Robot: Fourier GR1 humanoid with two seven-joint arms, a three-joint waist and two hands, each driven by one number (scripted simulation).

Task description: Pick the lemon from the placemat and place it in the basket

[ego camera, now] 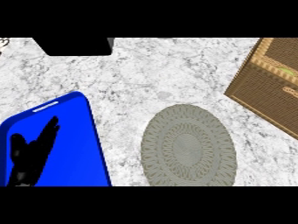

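Left hand: the black left hand [30, 153] shows at the near left, over the blue tray, fingers straight and spread apart, pointing up and to the right, holding nothing.
Right hand: does not show in the head view.
Lemon: cannot be seen anywhere in the view; where it lies cannot be told.
Placemat: a round grey woven placemat [188, 145] lies on the counter near the middle, its near edge cut by the lower band; its top is bare.
Basket: a brown wicker rectangular basket [281, 85] stands at the far right, turned at an angle, partly cut by the right edge; what it holds is unclear.
Tray: a bright blue rounded rectangular tray [74, 144] lies at the near left, just left of the placemat, apart from it.
Counter: white-grey marbled stone counter [144, 74].
Far edge: a black block [74, 46] sits at the far left-centre.
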